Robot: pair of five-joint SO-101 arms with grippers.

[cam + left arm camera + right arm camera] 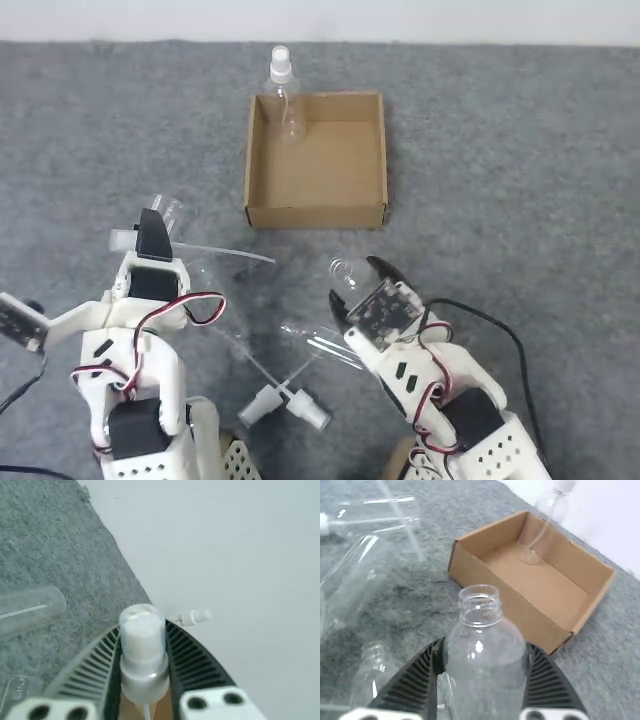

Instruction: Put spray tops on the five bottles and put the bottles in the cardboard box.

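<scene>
Bare lab bench: grey felt mat against plain white wall

No legible text, label, brand, number or sign on the cardboard box or anything else.

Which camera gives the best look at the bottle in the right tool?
Right wrist view: the bottle sits close and central, gripped by the right tool, neck uncapped. High view gives just a faint glint.

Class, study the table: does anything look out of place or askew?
Yes. Two loose spray tops lie on the mat with their tubes crossed, and a clear bottle lies on its side beside them. Nothing looks spilled or broken.
</scene>
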